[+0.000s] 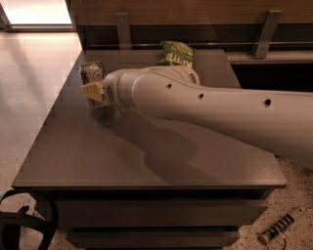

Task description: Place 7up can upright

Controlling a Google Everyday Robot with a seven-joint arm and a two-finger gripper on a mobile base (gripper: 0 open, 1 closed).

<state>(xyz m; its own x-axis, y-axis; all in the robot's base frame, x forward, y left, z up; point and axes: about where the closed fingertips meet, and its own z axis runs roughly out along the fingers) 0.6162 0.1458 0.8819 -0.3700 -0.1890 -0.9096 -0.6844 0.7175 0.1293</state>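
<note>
Upper left of frame: 7up can (93,72), slightly tilted, directly against gripper (94,88), bottom part hidden. Gripper holding can or not: holding it. Behind arm (205,105), green chip bag (177,52) on grey table (98,156), lower edge covered.

This looks like a workplace room, perhaps an office or a test space; which one, I cannot tell. A plain grey desk (73,156) with flat drawer fronts (156,212) below stands on a pale speckled floor (24,97). Behind it is a dark wooden wall panel (195,10) with metal brackets (265,31). A power strip (281,225) lies on the floor at the right. A green chip bag (177,52) on the desk suggests a snack area. A white robot arm (205,105) reaches across, its jaws at the far left of the desk, at the 7up can (92,72).
</note>
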